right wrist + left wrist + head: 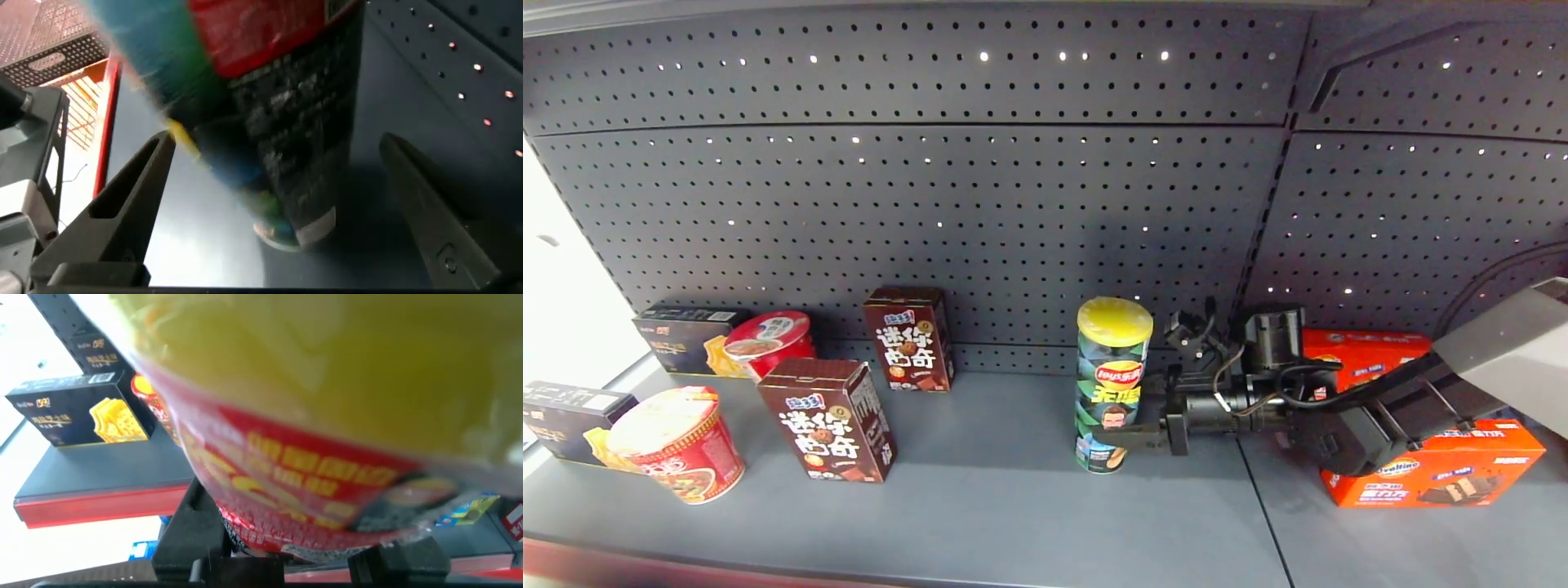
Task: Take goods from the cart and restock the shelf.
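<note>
We see the chip can (1112,384) upright on the shelf (1013,506), a little right of the middle and about midway between the back panel and the front edge; its lid is yellow, its label green and black with a red-and-yellow badge and yellow characters. The right gripper (1129,431) is spread wide around the can's lower part; in the right wrist view both fingers (131,204) stand apart from the can, with shelf showing in each gap.

The left gripper (286,554) holds a noodle cup (327,425) at its lower end; the cup carries a red band with yellow characters.

A rear brown box (908,339) with white characters stands by the back panel; a front brown box (829,420) of the same print stands nearer the front edge. Toward the left end a back cup (768,343) and a front cup (678,445), both red, stand upright, each just beside a black box (690,336) (572,416) with gold print. At the right end lie two orange boxes (1364,355) (1437,469); their print is too small for us to make out.
</note>
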Available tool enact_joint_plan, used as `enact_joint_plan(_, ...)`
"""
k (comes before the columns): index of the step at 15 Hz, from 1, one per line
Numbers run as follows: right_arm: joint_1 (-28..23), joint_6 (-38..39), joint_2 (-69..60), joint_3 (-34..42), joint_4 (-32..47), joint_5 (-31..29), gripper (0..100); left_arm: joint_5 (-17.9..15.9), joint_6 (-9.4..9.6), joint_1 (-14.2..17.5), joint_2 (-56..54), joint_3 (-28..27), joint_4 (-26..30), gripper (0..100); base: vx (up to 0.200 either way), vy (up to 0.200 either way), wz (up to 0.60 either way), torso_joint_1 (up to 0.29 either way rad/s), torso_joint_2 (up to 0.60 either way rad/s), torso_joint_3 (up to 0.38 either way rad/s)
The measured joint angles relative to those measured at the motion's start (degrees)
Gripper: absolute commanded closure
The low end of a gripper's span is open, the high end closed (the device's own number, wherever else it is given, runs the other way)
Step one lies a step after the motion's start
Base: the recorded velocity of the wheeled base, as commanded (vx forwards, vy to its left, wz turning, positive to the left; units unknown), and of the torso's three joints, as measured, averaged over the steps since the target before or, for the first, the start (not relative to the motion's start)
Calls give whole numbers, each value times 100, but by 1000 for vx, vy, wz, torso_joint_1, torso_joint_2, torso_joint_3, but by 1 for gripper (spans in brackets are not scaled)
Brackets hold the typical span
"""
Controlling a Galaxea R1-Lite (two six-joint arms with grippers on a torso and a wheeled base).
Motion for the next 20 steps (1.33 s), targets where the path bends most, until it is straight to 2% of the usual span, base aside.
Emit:
enact_joint_plan(3,57,9,210,-171,-6,-6,0,0,0,-2,-28,-22,235,100,0,0,0,0,0,0)
enact_joint_plan(9,110,71,562,-507,7,-9,0,9,0,9,-45,-37,227,100,0,0,0,0,0,0)
enact_joint_plan(10,116,71,610,-533,0,-9,100,9,0,9,-45,-37,227,100,0,0,0,0,0,0)
enact_joint_plan(15,304,130,573,-511,-56,-350,100,13,-6,20,-113,20,227,100,0,0,0,0,0,0)
enact_joint_plan(20,802,701,-246,346,-302,-1257,100,2,-6,9,-288,110,230,100,0,0,0,0,0,0)
